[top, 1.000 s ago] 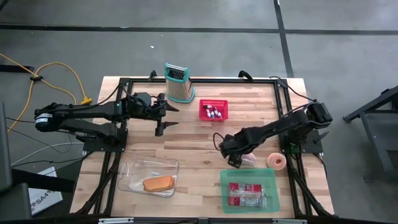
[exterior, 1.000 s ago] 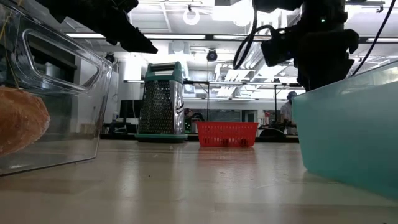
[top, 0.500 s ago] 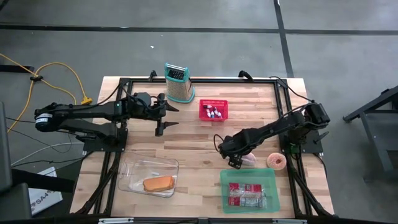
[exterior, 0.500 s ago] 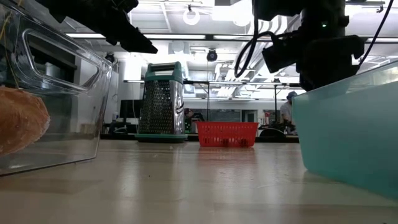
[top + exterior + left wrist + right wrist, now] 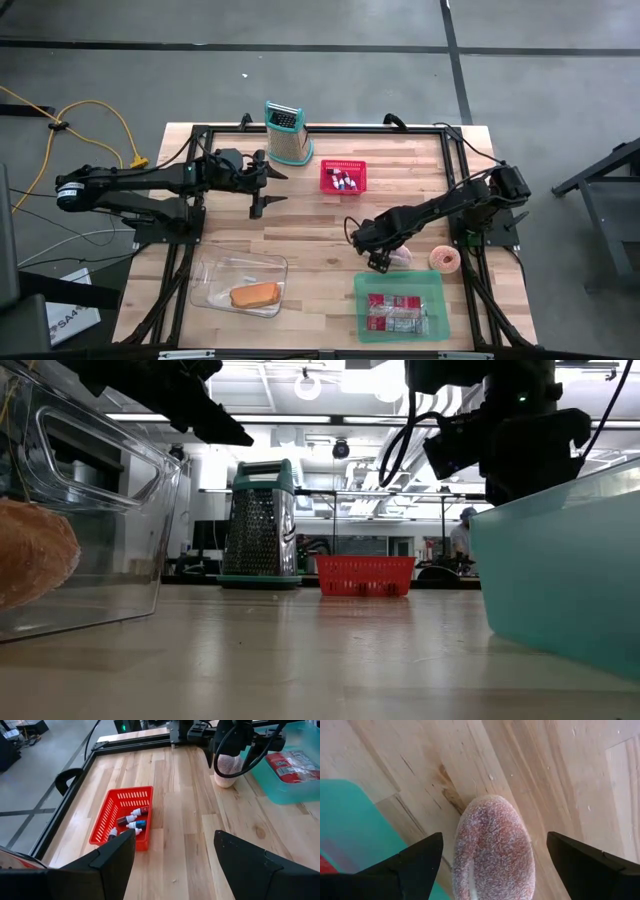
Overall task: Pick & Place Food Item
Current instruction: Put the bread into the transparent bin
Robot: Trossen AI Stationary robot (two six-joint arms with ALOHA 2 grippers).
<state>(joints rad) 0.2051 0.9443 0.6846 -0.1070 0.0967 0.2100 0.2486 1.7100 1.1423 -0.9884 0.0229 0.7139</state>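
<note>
A pink speckled, oval food item (image 5: 492, 850) lies on the wooden table (image 5: 310, 235), just beyond the teal bin (image 5: 398, 305). My right gripper (image 5: 494, 835) points down over it, open, with one finger on each side and a gap between each finger and the item. In the high view this gripper (image 5: 385, 258) is right of the table's middle. My left gripper (image 5: 275, 188) hangs open above the table's far left part with nothing between its fingers.
A donut (image 5: 444, 259) lies right of the pink item. The teal bin holds a red packet (image 5: 395, 313). A clear container (image 5: 240, 283) with a bread piece (image 5: 256, 295) sits near left. A grater (image 5: 286, 132) and a red basket (image 5: 343, 177) of small bottles stand at the back.
</note>
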